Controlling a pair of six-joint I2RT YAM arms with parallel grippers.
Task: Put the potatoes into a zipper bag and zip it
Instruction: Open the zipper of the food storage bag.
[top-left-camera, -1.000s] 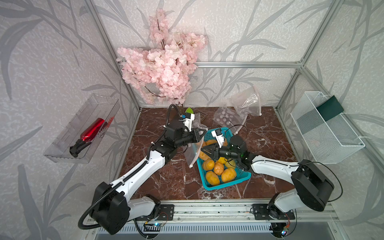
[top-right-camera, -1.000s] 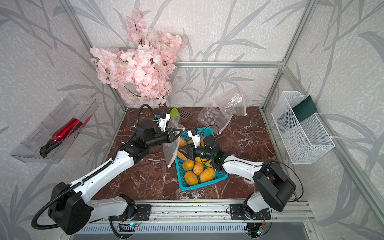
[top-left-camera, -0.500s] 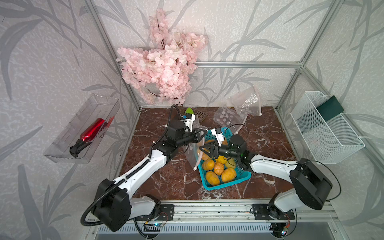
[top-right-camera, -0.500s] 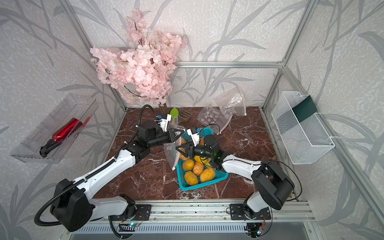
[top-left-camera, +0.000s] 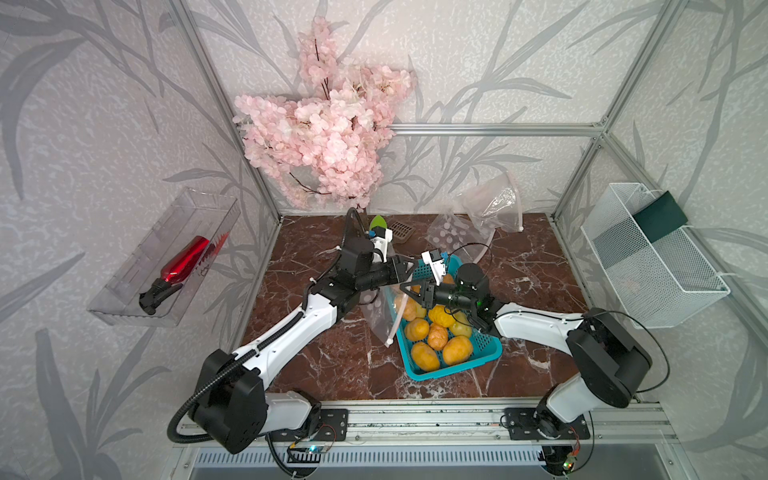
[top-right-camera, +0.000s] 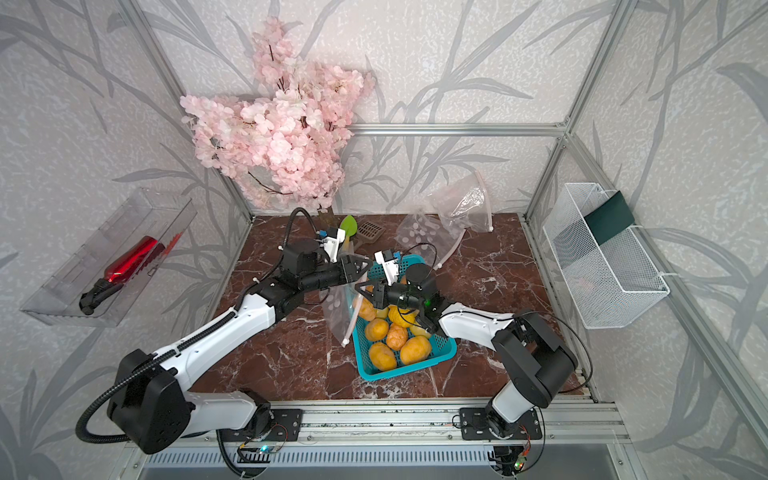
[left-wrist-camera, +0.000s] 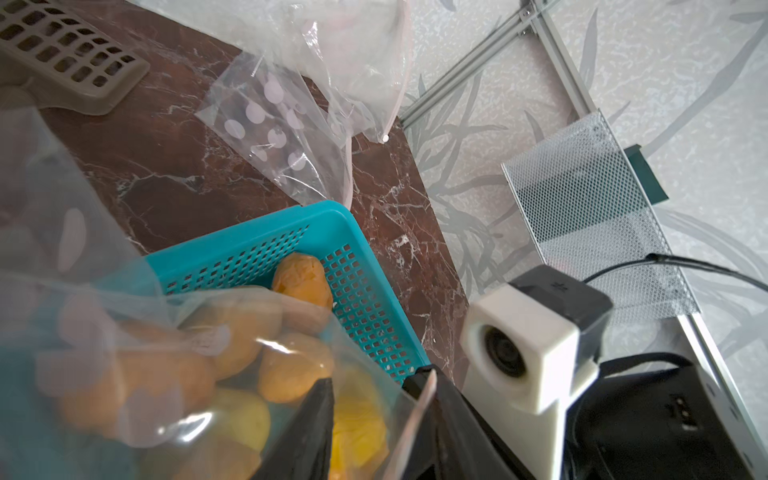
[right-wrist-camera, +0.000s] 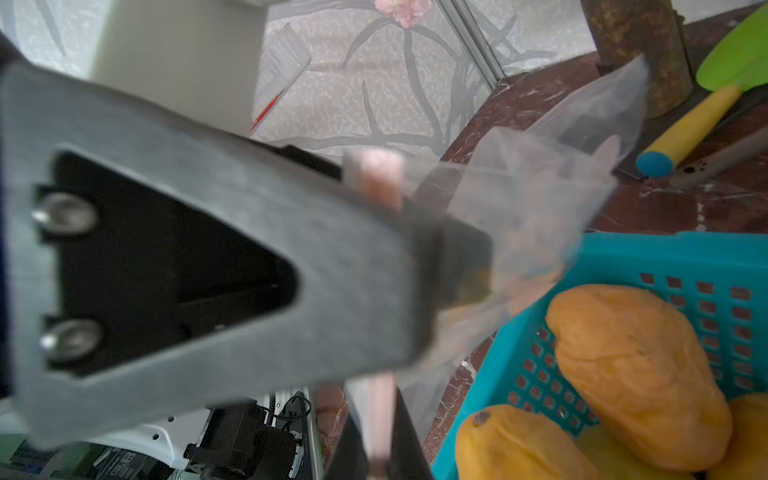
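Potatoes (top-left-camera: 436, 336): heaped in teal basket (top-left-camera: 455, 368), right of centre on marble worktop (top-left-camera: 316, 365). Mostly yellow-orange, a couple paler and greenish. Far end of the heap hidden under the right arm.

Zipper bag (top-left-camera: 376, 309): clear with white dots, hangs at the basket's left rim, held up between both arms. Pink zip strip runs down its right edge.

Right end effector (top-left-camera: 409, 287): clamped on the zip strip. Confirmed in right wrist view, strip pinched between black fingers (right-wrist-camera: 407, 453).

Left end effector (top-left-camera: 407, 268): fingers apart, just beside the right one at the bag mouth. Film and strip close by; cannot tell contact.

Left wrist view: several of the heap seen through the film; cannot tell whether any sit inside.

Elsewhere:
- dotted spare bag (top-left-camera: 451, 235) flat on the far worktop, plain spare bag (top-left-camera: 494, 203) propped on the far wall
- green scoop (top-left-camera: 378, 221) and brown grid piece (top-left-camera: 401, 230) far, below pink blossom branch (top-left-camera: 324, 137)
- left wall: clear tray (top-left-camera: 133, 318) with red bottle (top-left-camera: 185, 259)
- right wall: white wire basket (top-left-camera: 665, 291) with dark green block (top-left-camera: 660, 216)
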